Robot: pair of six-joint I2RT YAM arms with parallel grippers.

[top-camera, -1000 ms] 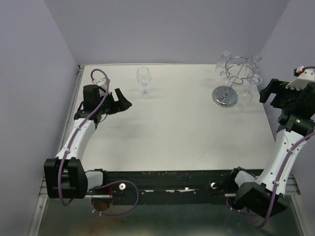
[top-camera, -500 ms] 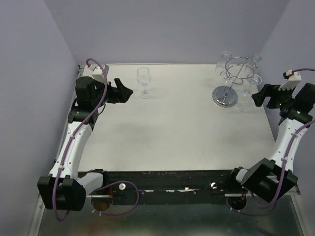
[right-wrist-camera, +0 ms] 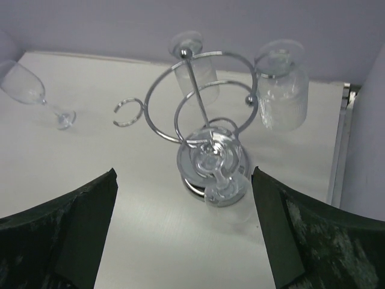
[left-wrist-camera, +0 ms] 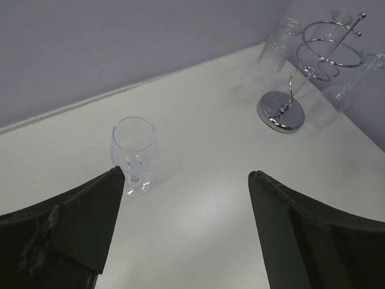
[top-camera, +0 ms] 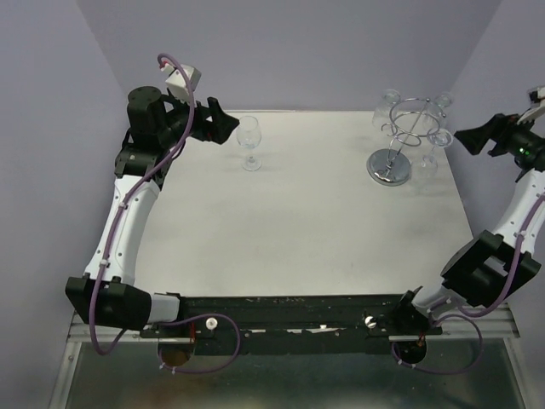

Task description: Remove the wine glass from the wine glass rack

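The wine glass rack (top-camera: 407, 128) is standing on the table (top-camera: 298, 230) near its far right corner. Clear glasses are hanging upside down from its wire rings, feet caught above the loops and bowls pointing down. The right pincer (top-camera: 473, 139) is hovering just to the right of the rack with its jaws standing wide apart and gripping nothing. Its wrist camera is looking straight at the rack, so the step in hand is looking like the approach to the nearest hanging glass (right-wrist-camera: 226, 188), the one dangling on the pincer's side of the rack's disc base (top-camera: 389, 166). To do this well, the pincer should be coming in low and level, straddling that glass squarely before closing. It should be closing softly, since thin glass is likely to be slipping or cracking under a hard squeeze. The glass probably needs to be sliding outward through the open mouth of its ring rather than being pulled upward, because the foot appears wider than the loop. The rack is looking light and top-heavy, so any sideways drag is risking tipping it or knocking a neighbouring glass (right-wrist-camera: 280, 90) on the rack's far side. The left pincer (top-camera: 223, 124), likewise open and empty, is hanging well away from the rack, beside a standing wine glass (top-camera: 248, 141), too far off to be steadying the base.
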